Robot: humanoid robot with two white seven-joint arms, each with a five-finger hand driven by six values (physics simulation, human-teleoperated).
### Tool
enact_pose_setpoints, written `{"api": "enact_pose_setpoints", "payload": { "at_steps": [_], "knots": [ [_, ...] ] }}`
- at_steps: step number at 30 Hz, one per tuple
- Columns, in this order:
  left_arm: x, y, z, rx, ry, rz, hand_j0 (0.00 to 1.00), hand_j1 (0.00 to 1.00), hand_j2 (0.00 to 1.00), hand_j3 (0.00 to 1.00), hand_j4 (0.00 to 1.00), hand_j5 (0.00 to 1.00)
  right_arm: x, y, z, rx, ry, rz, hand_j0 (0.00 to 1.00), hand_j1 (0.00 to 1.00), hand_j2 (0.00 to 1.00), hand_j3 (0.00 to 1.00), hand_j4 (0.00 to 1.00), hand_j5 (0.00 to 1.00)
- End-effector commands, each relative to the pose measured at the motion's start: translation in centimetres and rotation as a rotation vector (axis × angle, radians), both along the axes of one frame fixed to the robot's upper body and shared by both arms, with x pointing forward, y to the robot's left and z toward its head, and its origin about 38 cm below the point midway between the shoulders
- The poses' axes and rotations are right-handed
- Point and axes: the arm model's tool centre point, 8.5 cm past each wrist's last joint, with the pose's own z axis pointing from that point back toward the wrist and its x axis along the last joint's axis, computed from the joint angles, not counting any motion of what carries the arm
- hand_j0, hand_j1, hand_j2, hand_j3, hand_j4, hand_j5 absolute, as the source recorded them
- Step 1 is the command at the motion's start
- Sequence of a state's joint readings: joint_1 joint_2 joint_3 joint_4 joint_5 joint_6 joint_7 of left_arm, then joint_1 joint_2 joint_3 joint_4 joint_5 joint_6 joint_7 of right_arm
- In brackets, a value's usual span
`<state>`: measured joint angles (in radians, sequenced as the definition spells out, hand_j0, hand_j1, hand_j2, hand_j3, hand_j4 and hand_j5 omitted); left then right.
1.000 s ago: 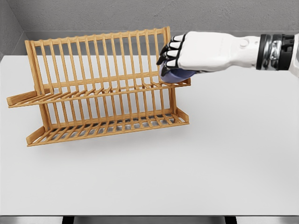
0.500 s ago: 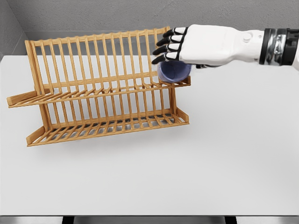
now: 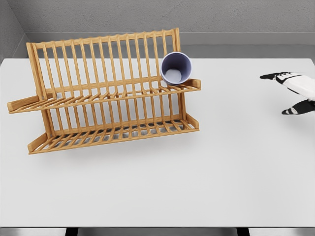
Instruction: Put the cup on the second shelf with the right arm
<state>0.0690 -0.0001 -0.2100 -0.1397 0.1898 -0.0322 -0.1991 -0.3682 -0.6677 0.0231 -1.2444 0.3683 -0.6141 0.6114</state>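
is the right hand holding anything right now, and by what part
Nothing is held. The right hand is open at the right edge, apart from the cup resting on the rack's upper shelf.

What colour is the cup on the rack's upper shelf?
Light purple-blue, paler inside; the cup stands upright, shown in the head view.

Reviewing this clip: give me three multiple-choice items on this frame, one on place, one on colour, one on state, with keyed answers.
1. Where is the cup?
A. upper shelf of the rack, right end
B. lower shelf
C. on the table

2. What colour is the cup?
A. red
B. blue-purple
C. green

3. What is the right hand doing?
A. gripping the cup
B. pressing on the rack
C. open, apart from the cup

Answers: 1 A, it stands on the upper slats; 2 B, its wall shows blue-purple; 3 C, the fingers are spread at the right edge.
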Motion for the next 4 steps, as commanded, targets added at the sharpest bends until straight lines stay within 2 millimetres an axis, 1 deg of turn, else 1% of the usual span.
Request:
{"api": "enact_pose_setpoints", "payload": {
  "at_steps": [1,2,4],
  "knots": [
    [0.0,0.0,0.0,0.0,0.0,0.0,1.0,1.0,1.0,1.0,1.0,1.0,0.66,3.88,-1.23,0.112,-0.021,0.042,1.0,1.0,1.0,1.0,1.0,1.0],
    [0.0,0.0,0.0,0.0,0.0,0.0,1.0,1.0,1.0,1.0,1.0,1.0,0.87,4.38,-1.2,0.123,-0.026,0.047,1.0,1.0,1.0,1.0,1.0,1.0],
    [-0.01,-0.01,0.0,-0.001,0.0,-0.001,1.0,1.0,1.0,1.0,1.0,1.0,0.94,4.51,-1.09,0.123,-0.029,0.05,1.0,1.0,1.0,1.0,1.0,1.0]
  ]
}}
